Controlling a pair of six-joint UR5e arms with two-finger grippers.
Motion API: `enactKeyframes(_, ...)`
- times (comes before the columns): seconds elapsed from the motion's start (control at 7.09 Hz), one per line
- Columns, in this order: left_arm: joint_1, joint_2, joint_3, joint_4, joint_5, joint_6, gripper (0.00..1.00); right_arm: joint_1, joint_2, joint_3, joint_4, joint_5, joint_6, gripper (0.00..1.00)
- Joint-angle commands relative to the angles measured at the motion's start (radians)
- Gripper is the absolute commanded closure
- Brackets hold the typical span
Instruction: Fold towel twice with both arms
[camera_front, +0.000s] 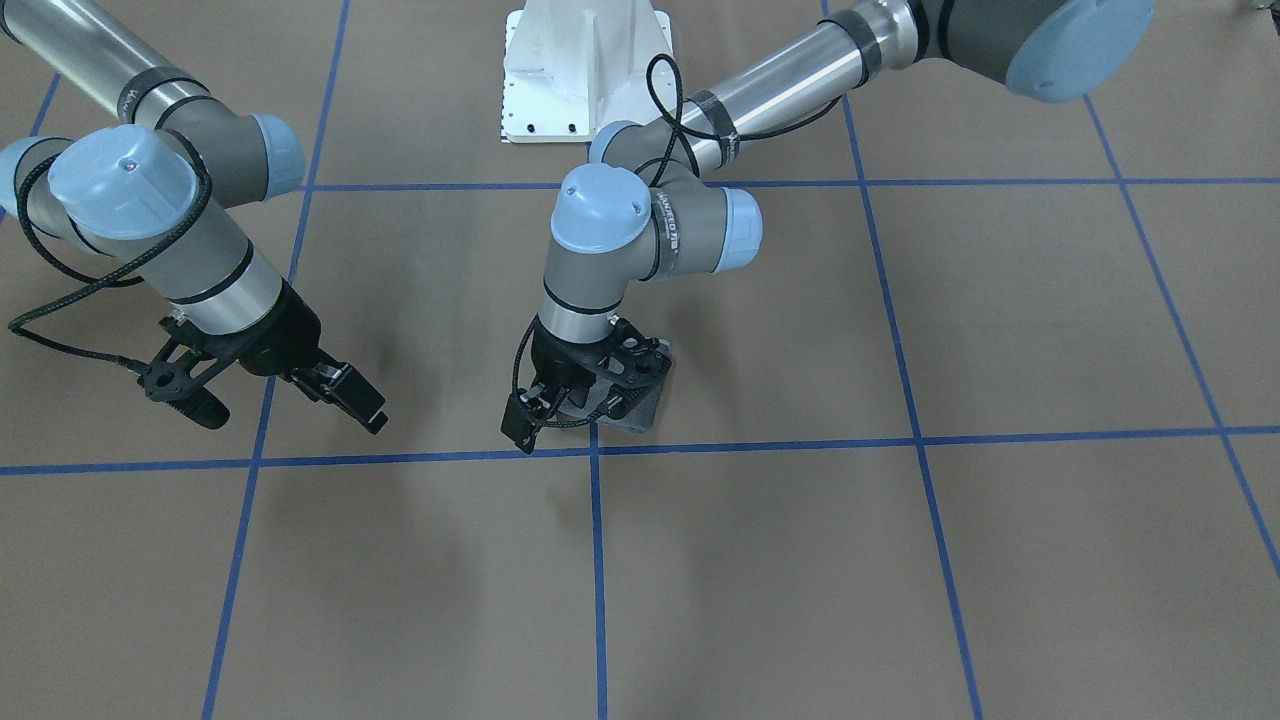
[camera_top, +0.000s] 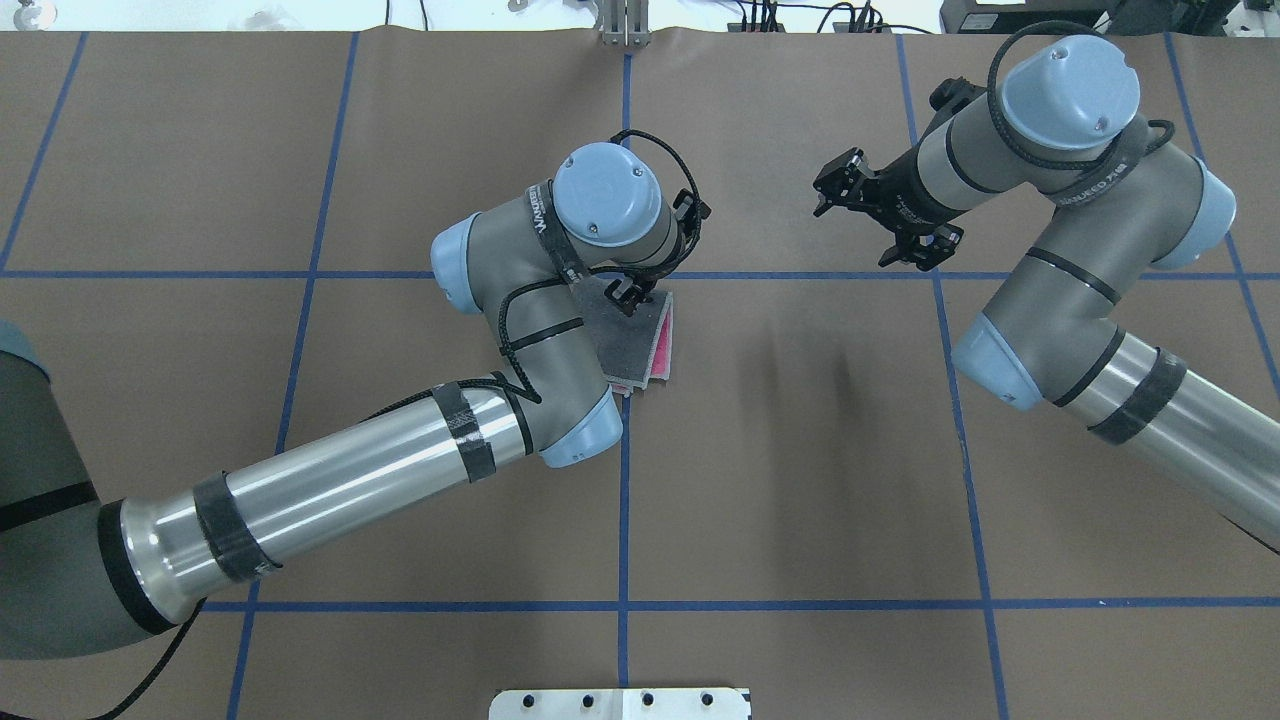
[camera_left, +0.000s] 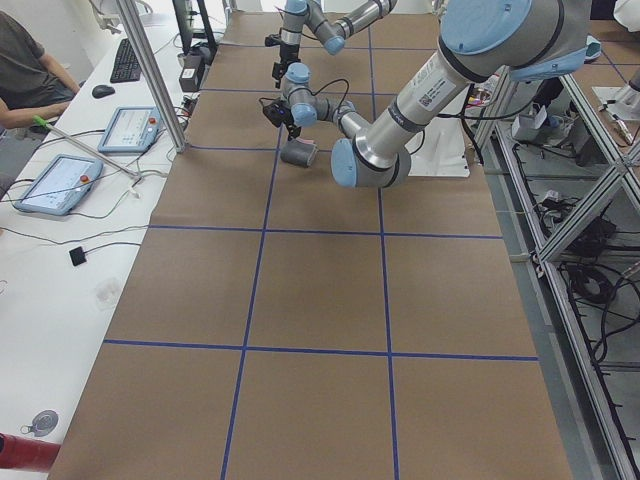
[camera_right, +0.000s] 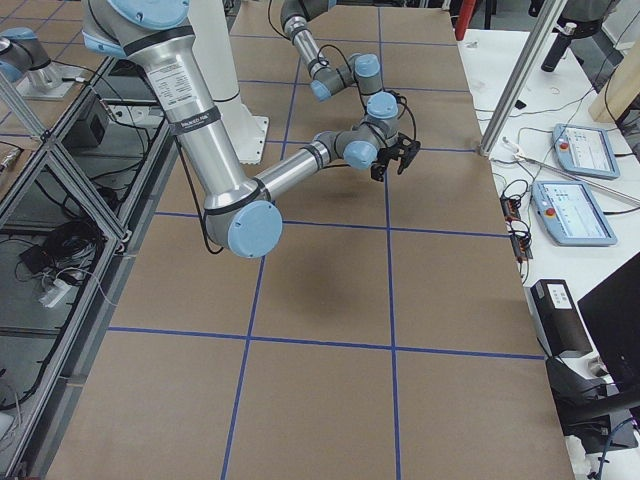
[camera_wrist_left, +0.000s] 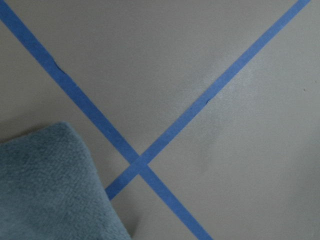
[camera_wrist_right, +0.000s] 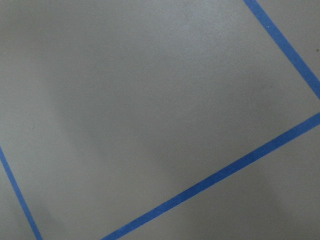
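Overhead exterior view first: the towel (camera_top: 635, 335) lies flat on the brown table (camera_top: 800, 480), near the middle, right where two lines of blue tape (camera_top: 622, 500) cross. It sits on the robot's side of the cross line and straddles the line that runs away from the robot. It looks folded. The grey face is up, a strip of pink shows along the edge on the robot's right, and layered corners show at the near end. Part of it is hidden under the wrist of the left arm (camera_top: 350, 480).

The left tool (camera_top: 657, 250) hangs over the towel's far edge with its jaws apart, gripping nothing. One finger (camera_top: 626, 292) is over the grey cloth; the other is out past the cross line, over bare table. Whether the first finger touches the cloth I cannot tell. From across the table the same tool (camera_front: 580, 400) shows spread above the grey towel (camera_front: 645, 412). Its wrist camera looks down on the towel (camera_wrist_left: 50, 190), a rounded terry corner of it just beside the tape crossing.

The right tool (camera_top: 860, 225) is well apart from the towel, off to the robot's right, held above the table with its jaws wide and empty. The right arm (camera_top: 1180, 430) reaches in from that side. Its wrist camera shows only table and tape.

The white pedestal (camera_front: 585, 70) stands at the robot's edge. In the exterior left view a person (camera_left: 25, 60) sits at a white side table with two tablets (camera_left: 45, 185) on it.
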Motion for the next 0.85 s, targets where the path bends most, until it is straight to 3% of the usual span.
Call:
enactKeyframes(0.0, 0.004, -0.019, 0.064, -0.045, 0.023, 0.002, 0.0, 0.001, -0.008, 0.001, 0.001, -0.001, -0.007, 0.0)
enactKeyframes(0.42, -0.011, -0.042, 0.035, -0.041, 0.012, 0.011, 0.0, 0.001, -0.008, 0.001, 0.001, 0.0, -0.007, 0.0)
enactKeyframes(0.56, -0.033, -0.037, -0.029, -0.021, -0.038, 0.013, 0.0, 0.004, -0.012, 0.002, 0.001, 0.0, -0.007, 0.0)
enactKeyframes(0.71, -0.078, -0.013, -0.101, 0.031, -0.157, 0.013, 0.0, 0.007, -0.026, 0.01, 0.001, 0.0, -0.008, 0.0)
